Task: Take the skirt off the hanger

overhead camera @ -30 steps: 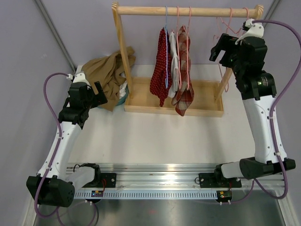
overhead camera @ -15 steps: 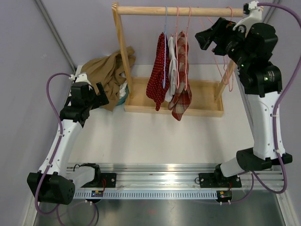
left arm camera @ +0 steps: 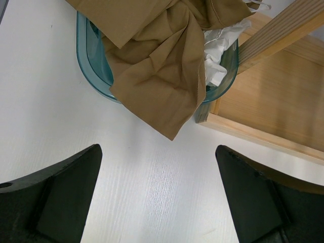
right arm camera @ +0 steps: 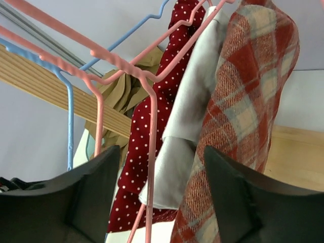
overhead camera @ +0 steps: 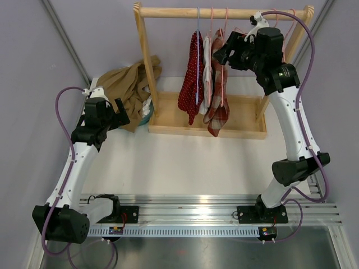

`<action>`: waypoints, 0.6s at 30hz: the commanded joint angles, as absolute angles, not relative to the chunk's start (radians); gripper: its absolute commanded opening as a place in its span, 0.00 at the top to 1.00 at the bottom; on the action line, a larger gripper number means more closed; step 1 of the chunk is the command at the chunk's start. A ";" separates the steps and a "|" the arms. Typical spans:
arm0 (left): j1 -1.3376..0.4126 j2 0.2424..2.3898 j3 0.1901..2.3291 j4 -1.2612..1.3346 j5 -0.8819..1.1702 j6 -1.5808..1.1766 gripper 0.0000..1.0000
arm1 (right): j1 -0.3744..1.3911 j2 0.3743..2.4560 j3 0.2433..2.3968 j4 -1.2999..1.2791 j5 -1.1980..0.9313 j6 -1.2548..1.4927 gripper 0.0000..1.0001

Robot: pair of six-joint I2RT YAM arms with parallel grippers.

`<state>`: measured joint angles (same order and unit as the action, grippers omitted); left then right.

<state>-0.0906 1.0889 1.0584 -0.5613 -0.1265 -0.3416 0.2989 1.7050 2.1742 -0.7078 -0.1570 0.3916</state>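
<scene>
At the near edge a ribbed metal rail [overhead camera: 190, 230] carries both arm bases. Beyond it the white table [overhead camera: 185, 162] runs back to pale lilac walls [overhead camera: 101, 39] that close it in on the left, right and far sides. The left gripper [overhead camera: 116, 114] hangs over the left part of the table, released, its two dark fingers [left arm camera: 61, 187] spread wide with only bare tabletop between them. Just beyond it sits a teal basin [left arm camera: 87, 55] heaped with a tan cloth [left arm camera: 162, 66] that spills over the near rim; a crumpled white cloth [left arm camera: 220, 45] shows beneath it on the right. The basin stands just beside the near left corner of the wooden rack [overhead camera: 147, 67], whose shallow tray base [overhead camera: 244, 115] lies across the far middle of the table. From the rack's top rod [overhead camera: 168, 11] three garments hang close together: a red dotted garment [overhead camera: 192, 78] on a blue hanger [right arm camera: 69, 116], a grey garment [overhead camera: 206, 70], and rightmost the plaid skirt [overhead camera: 220, 109], its hem low over the tray. The right gripper [overhead camera: 220, 53] is raised just right of the skirt's top, closing. In its wrist view the wire of a pink hanger [right arm camera: 150, 101] runs down between the parted fingers; which garment that hanger carries I cannot tell.
</scene>
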 commanded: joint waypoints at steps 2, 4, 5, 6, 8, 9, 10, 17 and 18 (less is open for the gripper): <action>-0.095 1.071 1.094 -0.549 -0.103 -0.347 0.01 | 0.310 1.686 2.134 -0.647 -0.132 0.393 0.32; -0.095 1.072 1.094 -0.549 -0.100 -0.347 0.01 | 0.308 1.689 2.111 -0.641 -0.121 0.391 0.46; -0.095 1.072 1.094 -0.551 -0.098 -0.348 0.01 | 0.308 1.689 2.111 -0.641 -0.120 0.391 0.46; -0.095 1.074 1.094 -0.549 -0.098 -0.348 0.01 | 0.308 1.692 2.103 -0.641 -0.118 0.390 0.51; -0.095 1.074 1.095 -0.552 -0.098 -0.348 0.01 | 0.308 1.693 2.100 -0.643 -0.112 0.388 0.59; -0.095 1.074 1.095 -0.551 -0.098 -0.348 0.01 | 0.310 1.697 2.100 -0.646 -0.109 0.387 0.72; -0.095 1.074 1.094 -0.551 -0.098 -0.347 0.01 | 0.308 1.695 2.100 -0.644 -0.104 0.385 0.94; -0.113 1.052 1.085 -0.525 -0.084 -0.321 0.01 | 0.308 1.718 2.230 -0.719 -0.088 0.358 1.00; -0.129 1.043 1.088 -0.520 -0.092 -0.308 0.01 | 0.310 1.724 2.300 -0.736 -0.083 0.353 1.00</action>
